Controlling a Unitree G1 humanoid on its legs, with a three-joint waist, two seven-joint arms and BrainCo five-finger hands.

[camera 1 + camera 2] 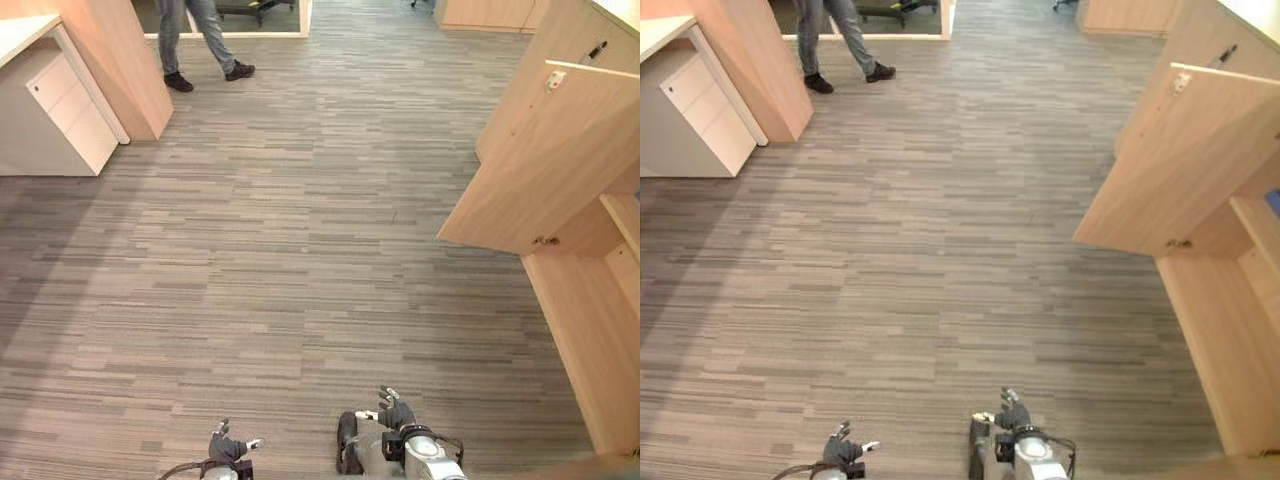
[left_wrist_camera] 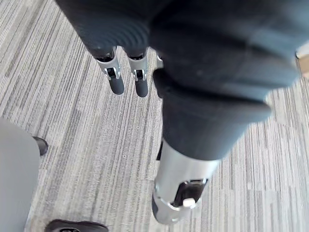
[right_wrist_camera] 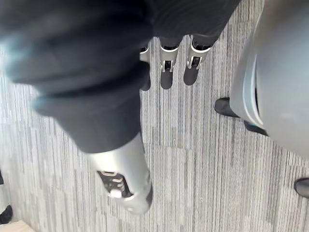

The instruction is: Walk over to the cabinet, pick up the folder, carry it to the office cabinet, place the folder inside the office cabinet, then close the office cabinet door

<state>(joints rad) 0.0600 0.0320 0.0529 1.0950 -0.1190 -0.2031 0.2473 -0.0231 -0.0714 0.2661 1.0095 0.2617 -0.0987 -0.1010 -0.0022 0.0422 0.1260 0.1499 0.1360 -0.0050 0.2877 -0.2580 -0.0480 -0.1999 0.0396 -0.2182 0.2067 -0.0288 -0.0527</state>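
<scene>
Nearest, at the bottom edge of the eye views: left robot hand (image 1: 230, 447) and right robot hand (image 1: 397, 413). Both are low over the grey striped carpet floor (image 1: 300, 250) and well apart from each other, the right one a little further forward.

Left wrist view: silver dark-tipped fingers (image 2: 116, 83) straight, in a row, thumb (image 2: 178, 193) standing off from them, carpet past them. Right wrist view: same posture, fingers (image 3: 166, 77) straight and relaxed, thumb (image 3: 123, 179) apart. Both robot hands are spread and carry nothing.

Middle distance, robot's right: light wooden office cabinet (image 1: 590, 340), its side panel running along the carpet. Its flat light wooden door (image 1: 540, 160) stands swung wide open, out over the floor. It has a small metal hinge fitting (image 1: 545, 240) at its lower inner corner and a small white tag (image 1: 555, 80) near its top corner. Behind the door a wooden shelf (image 1: 625, 215) shows inside the cabinet.

Right eye view: a blue sliver (image 1: 1272, 203) sits at the view's edge just above that shelf, too small to tell whether it is the folder.

Far left: white drawer pedestal (image 1: 70, 105) under a pale table (image 1: 20, 35), just beside a slanting light wooden panel (image 1: 125, 60).

Far, left of centre: a person's legs (image 1: 195, 40) in blue jeans and dark shoes, standing on the carpet.

Far right: more light wooden cabinets (image 1: 480, 12). The one beyond the open door carries a dark handle (image 1: 597, 48).
</scene>
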